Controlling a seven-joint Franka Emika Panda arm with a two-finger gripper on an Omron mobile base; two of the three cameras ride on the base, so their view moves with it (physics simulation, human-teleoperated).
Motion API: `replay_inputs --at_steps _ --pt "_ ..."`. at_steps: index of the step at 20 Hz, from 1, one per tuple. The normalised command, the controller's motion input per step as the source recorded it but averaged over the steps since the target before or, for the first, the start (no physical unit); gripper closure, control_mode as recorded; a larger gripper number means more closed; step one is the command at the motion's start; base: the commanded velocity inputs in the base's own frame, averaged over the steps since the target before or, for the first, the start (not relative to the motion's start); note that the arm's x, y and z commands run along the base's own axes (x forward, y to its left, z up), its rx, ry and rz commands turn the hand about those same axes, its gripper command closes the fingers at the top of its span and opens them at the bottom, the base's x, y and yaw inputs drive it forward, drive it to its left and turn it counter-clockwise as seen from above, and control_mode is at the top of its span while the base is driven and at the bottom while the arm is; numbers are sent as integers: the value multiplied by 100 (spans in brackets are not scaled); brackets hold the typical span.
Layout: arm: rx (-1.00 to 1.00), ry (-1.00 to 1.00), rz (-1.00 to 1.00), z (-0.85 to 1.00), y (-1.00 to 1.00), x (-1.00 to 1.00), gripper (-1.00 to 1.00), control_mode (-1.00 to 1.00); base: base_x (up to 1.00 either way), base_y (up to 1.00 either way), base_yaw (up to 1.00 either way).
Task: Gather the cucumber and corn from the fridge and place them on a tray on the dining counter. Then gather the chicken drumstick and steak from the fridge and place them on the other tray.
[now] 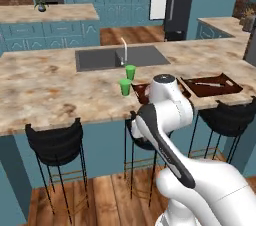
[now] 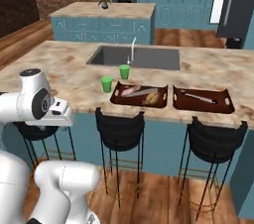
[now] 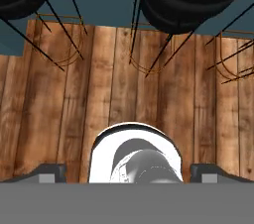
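My gripper [image 3: 127,172] is open with nothing between its fingertips [image 3: 49,171]; it hangs above counter height and faces the wooden floor. On the dining counter [image 2: 64,77] stand two dark brown trays. The left tray [image 2: 117,98] holds the pinkish steak [image 2: 130,90], the golden-tan chicken drumstick [image 2: 152,98] and silver tongs [image 2: 145,91]. In the right tray [image 2: 225,105] lie only tongs [image 2: 199,98]. My arm hides most of the left tray [image 1: 141,90] in the left base view. The dark fridge [image 1: 179,0] stands far back across the kitchen. The cucumber and corn are out of view.
Two green cups [image 2: 106,84] [image 2: 124,72] stand near the sink [image 2: 149,58] with its faucet [image 2: 132,44]. Black bar stools [image 2: 118,128] [image 2: 214,141] line the counter's near side, right in front of the hand. A second island [image 1: 47,17] lies beyond.
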Motion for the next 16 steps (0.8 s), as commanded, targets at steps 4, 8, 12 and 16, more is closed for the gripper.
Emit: replay_inputs --at_steps 4,8,12,16 --pt "0 0 0 0 0 0 -100 100 -1 100 0" --pt "0 0 0 0 0 0 -100 100 0 100 -6" --pt "0 0 0 0 0 0 -100 100 0 100 -7" --pt "0 0 0 0 0 0 -100 100 -9 100 -5"
